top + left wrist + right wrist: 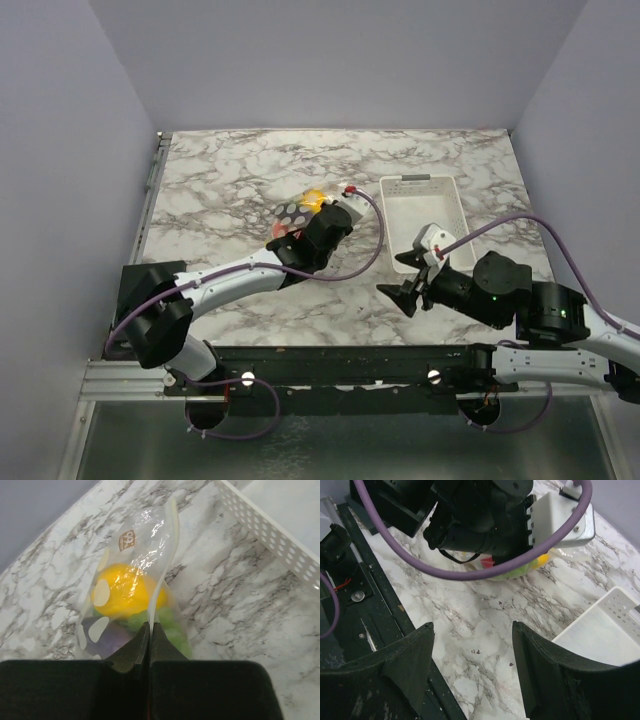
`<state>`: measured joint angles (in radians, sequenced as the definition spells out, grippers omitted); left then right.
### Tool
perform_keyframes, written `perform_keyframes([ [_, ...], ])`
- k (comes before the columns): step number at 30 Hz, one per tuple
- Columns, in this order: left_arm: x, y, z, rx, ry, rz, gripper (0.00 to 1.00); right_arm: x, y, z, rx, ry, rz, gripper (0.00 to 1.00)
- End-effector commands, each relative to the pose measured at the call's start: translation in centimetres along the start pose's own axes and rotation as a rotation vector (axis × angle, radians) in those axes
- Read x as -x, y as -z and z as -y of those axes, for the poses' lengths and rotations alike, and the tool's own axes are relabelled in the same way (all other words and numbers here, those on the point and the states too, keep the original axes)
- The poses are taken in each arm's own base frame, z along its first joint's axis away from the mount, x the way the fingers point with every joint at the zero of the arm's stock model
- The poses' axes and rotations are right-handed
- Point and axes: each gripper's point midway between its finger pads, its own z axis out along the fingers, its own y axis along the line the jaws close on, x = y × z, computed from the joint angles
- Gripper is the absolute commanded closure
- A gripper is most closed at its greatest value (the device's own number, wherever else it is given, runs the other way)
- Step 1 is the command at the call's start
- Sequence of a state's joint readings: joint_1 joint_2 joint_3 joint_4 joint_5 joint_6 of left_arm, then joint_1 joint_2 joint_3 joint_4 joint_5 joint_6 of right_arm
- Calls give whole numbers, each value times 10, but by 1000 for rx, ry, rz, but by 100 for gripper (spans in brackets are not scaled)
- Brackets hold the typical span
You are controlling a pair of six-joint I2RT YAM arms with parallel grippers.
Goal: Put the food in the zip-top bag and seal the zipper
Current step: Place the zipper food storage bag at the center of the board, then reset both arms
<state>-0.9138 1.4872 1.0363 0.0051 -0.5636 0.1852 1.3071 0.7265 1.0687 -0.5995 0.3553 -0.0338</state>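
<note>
Bright even light — w/ glare on zip-top bag (132,587).

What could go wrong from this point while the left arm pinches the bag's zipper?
1. The left jaws are shut on one spot of the zipper while the right jaws hang open, away from the zip-top bag. With nothing anchoring it, the bag may drag along instead of sealing.
2. The yellow lemon bulges right beside the strip and may hold the mouth apart or pop it open.

Filled zip-top bag (142,555) between pressed-together fingers (95,690)
</note>
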Motion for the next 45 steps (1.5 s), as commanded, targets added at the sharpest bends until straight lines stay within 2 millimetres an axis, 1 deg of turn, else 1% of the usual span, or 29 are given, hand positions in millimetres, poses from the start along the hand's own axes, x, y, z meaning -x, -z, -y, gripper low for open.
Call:
perform_keyframes([
  [1, -24, 0, 44, -99, 88, -36, 100, -5, 1, 3, -28, -30, -2, 31],
  [4, -45, 1, 57, -100, 86, -77, 100, -9, 0, 6, -52, -63, -14, 30],
  [6, -52, 4, 64, -104, 122, -92, 100, -13, 1, 10, -80, -74, -20, 29],
  [7, -54, 5, 66, -111, 134, -96, 98, -14, 1, 12, -95, -82, -20, 29],
  [10, -57, 7, 76, -147, 153, -103, 83, -18, 2, 20, -146, -107, -18, 28],
  [12, -57, 10, 80, -163, 171, -103, 75, -20, 4, 30, -205, -135, -7, 28],
  [14, -53, 13, 81, -179, 196, -95, 68, -19, 9, 41, -268, -165, 18, 27],
  [17, -42, 19, 83, -218, 227, -74, 56, -15, 18, 52, -317, -206, 70, 24],
  [21, -19, 30, 79, -247, 266, -31, 47, -11, 24, 59, -357, -232, 85, 21],
  [22, -18, 33, 76, -249, 263, -35, 44, -12, 25, 61, -368, -233, 82, 21],
  [27, 0, 48, 57, -223, 279, -19, 19, -16, 22, 69, -434, -223, 58, 16],
  [28, 4, 51, 53, -215, 280, -22, 5, -16, 21, 70, -447, -219, 55, 16],
  [29, 5, 53, 49, -203, 280, -32, 2, -17, 19, 71, -457, -211, 53, 15],
  [32, 6, 58, 38, -164, 286, -64, 1, -15, 12, 71, -469, -173, 42, 14],
  [37, 10, 65, 29, -160, 310, -90, 1, -13, -6, 67, -472, -115, 9, 9],
  [39, 9, 65, 16, -116, 347, -93, 1, -13, -14, 67, -468, -104, -12, 9],
  [40, 8, 65, 12, -120, 359, -98, 1, -12, -18, 68, -455, -105, -20, 8],
  [42, 9, 65, 3, -138, 389, -100, 1, -15, -28, 77, -460, -113, -45, 8],
  [43, 10, 65, -1, -144, 405, -98, 1, -18, -36, 78, -431, -125, -59, 8],
  [44, 10, 65, -7, -146, 421, -94, 1, -21, -41, 84, -430, -139, -71, 8],
  [45, 10, 66, -11, -152, 432, -93, 1, -24, -45, 96, -450, -154, -82, 8],
])
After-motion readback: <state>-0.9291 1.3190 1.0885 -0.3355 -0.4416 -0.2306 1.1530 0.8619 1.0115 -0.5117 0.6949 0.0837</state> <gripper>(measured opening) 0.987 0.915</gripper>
